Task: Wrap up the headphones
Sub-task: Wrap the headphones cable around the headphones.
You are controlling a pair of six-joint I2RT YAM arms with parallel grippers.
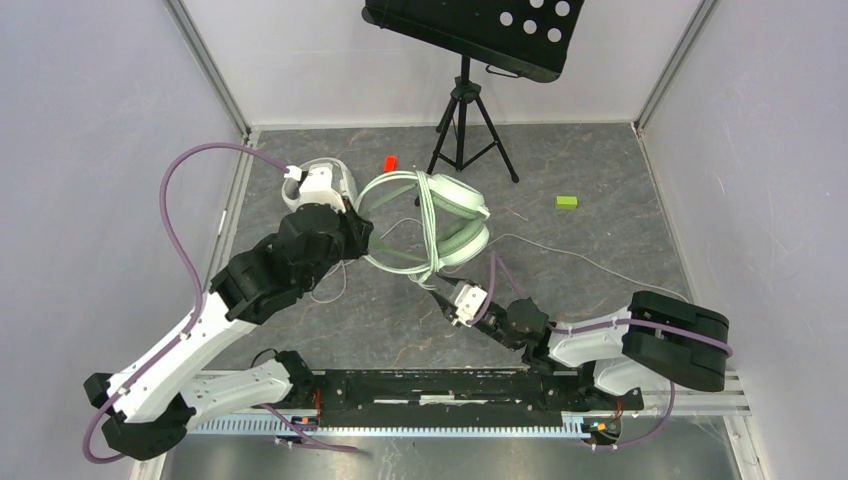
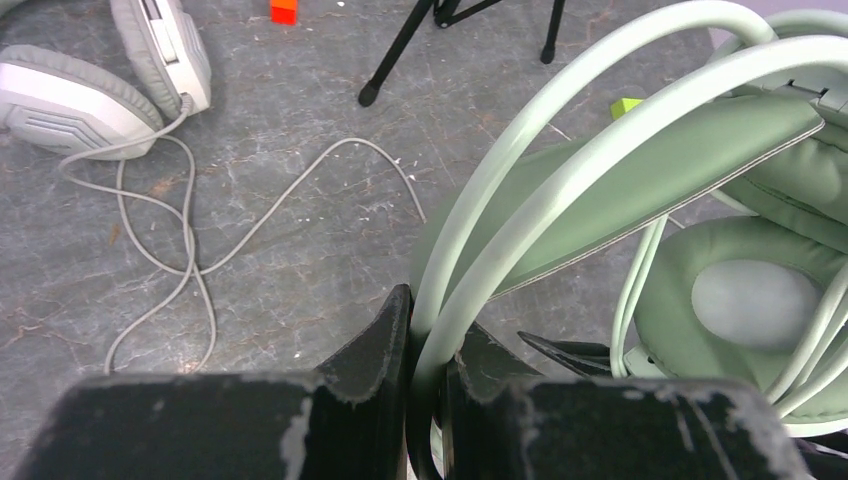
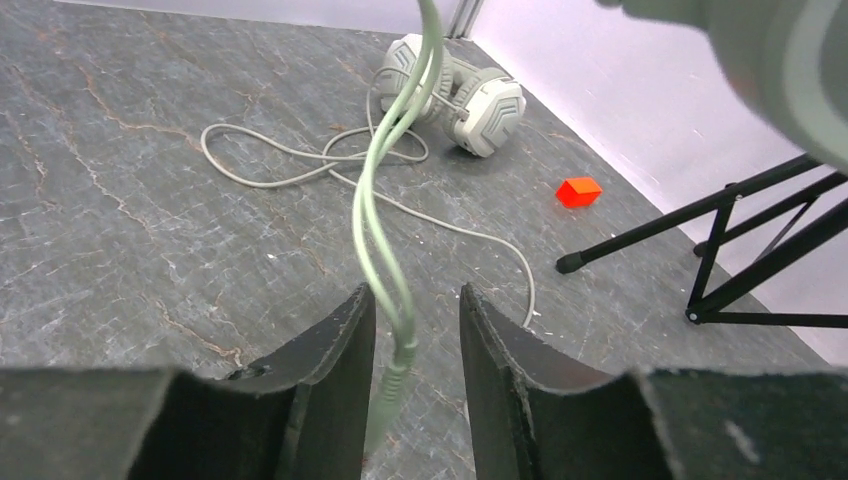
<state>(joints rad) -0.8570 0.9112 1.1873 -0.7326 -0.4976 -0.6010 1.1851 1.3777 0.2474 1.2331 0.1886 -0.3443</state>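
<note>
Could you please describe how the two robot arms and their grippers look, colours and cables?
Both the left arm and the right arm have white and black shells, with a mauve cable looping alongside each. The left gripper and right gripper have black wedge-shaped fingers with scuffed pale edges.

Bright even light, faint soft shadows, close foreground slightly blurred

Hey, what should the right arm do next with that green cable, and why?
Probably close the right gripper on the cable: it hangs loose between the open jaws, with its plug just below, while the left gripper clamps the mint headband.
</note>
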